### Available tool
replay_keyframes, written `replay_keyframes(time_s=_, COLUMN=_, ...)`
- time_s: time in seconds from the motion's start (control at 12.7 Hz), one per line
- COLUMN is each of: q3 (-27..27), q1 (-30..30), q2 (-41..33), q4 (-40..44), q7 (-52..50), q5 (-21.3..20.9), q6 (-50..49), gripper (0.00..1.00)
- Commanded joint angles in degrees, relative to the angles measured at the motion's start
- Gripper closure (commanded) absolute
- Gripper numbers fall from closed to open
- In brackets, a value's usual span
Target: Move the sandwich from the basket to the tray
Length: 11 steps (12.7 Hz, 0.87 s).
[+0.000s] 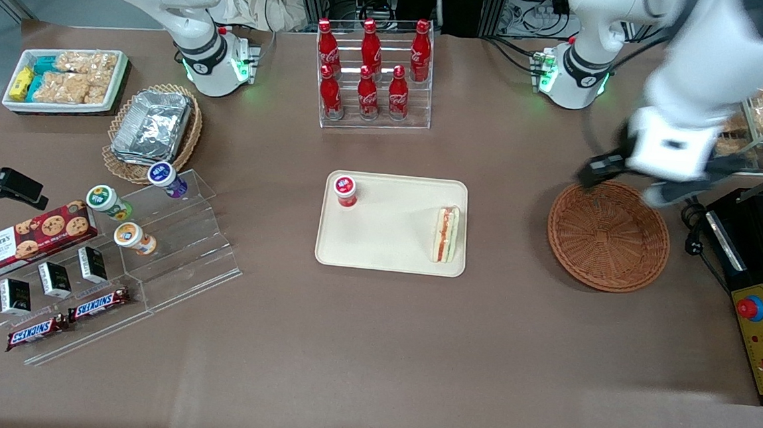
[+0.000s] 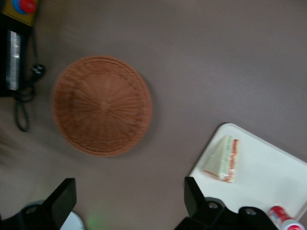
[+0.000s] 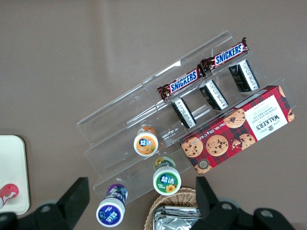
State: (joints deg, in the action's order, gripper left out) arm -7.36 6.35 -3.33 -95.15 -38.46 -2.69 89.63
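On tray (image 1: 386,241): sandwich (image 1: 446,234); pincer (image 2: 129,203) above basket (image 1: 608,236)

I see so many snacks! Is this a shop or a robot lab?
Probably a robot lab set up like a snack shop: cola bottles and Snickers bars on display racks, and an open gripper above the basket.

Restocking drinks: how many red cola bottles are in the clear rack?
6. Three stand in the row nearer the front camera, three in the higher row above them. None looks hidden. The gripper hangs open over the basket.
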Motion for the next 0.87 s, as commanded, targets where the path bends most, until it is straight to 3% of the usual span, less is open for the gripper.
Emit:
replay_keyframes(time_s=0.0, q3=6.72, q1=0.16, q2=-3.69, q4=-2.32, q7=9.25, q5=1.29, q6=-1.47, gripper=0.00)
replay_keyframes(time_s=0.16, q3=11.91, q1=0.07, q2=-4.40, q4=-2.32, q7=15.67, q5=2.51, q6=-1.91, gripper=0.00)
replay_keyframes(time_s=0.39, q3=15.70, q1=0.07, q2=-4.05, q4=-1.80, q7=16.31, q5=2.43, q6=-2.09, gripper=0.00)
replay_keyframes(time_s=0.79, q3=16.94, q1=0.07, q2=-3.35, q4=-0.30, q7=15.69, q5=2.34, q6=-3.67, gripper=0.00)
